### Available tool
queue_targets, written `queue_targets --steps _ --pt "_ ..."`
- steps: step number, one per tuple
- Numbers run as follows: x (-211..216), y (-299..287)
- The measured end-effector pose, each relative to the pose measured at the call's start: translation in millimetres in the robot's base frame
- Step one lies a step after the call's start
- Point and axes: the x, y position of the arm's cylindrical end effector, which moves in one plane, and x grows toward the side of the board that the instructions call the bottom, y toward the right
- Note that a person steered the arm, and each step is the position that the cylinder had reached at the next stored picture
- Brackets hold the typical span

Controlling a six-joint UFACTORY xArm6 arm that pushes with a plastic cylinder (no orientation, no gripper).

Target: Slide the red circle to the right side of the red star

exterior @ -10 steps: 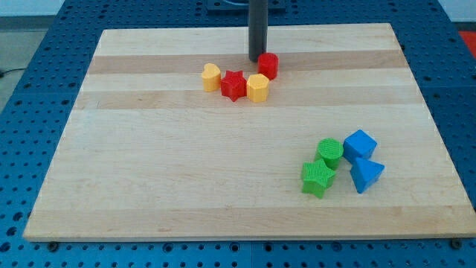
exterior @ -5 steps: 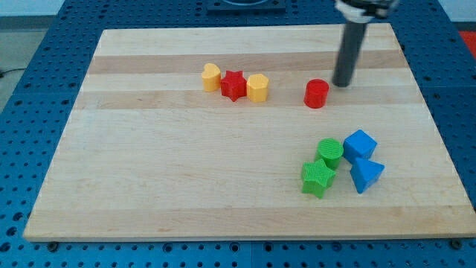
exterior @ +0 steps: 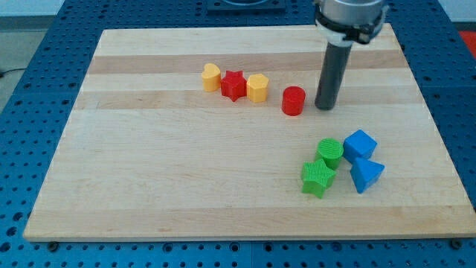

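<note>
So the wooden board (exterior: pixel 223 186) takes up most of the view, sitting on a blue pegboard table (exterior: pixel 22 112). No jaws on this rig, so nothing opens, closes or holds anything; it's just a dark rod, and my tip (exterior: pixel 324 108) is down on the board just to the view's right of the red circle (exterior: pixel 294 100), close but with a small gap showing, so I'd say not touching.

Down toward the view's bottom right there's a cluster well apart from the action: blue cube (exterior: pixel 360 143), blue triangle (exterior: pixel 366 174), green circle (exterior: pixel 329 151) and green star (exterior: pixel 317 178), all bunched together.

Up near the top middle is a row: yellow heart (exterior: pixel 212 77), red star (exterior: pixel 234 85) and yellow hexagon (exterior: pixel 257 87), pretty much touching each other.

As for progress, the circle already sits on the star's right side, a bit lower in the view, with the hexagon in between them. I'd call the task basically done or nearly so. If it needs to be closer, a nudge toward the view's left from where the tip is would do it, though the hexagon blocks it from getting right beside the star.
</note>
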Motion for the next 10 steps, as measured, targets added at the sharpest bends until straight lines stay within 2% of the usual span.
queue_targets --steps 1,2,3,4,5,6,8,10 --pt "-11 -47" --pt "-49 -81" --pt "-51 -65" --pt "-62 -6" --pt "-109 -2" --pt "-118 -45" --pt "-98 -125" --pt "-146 -143"
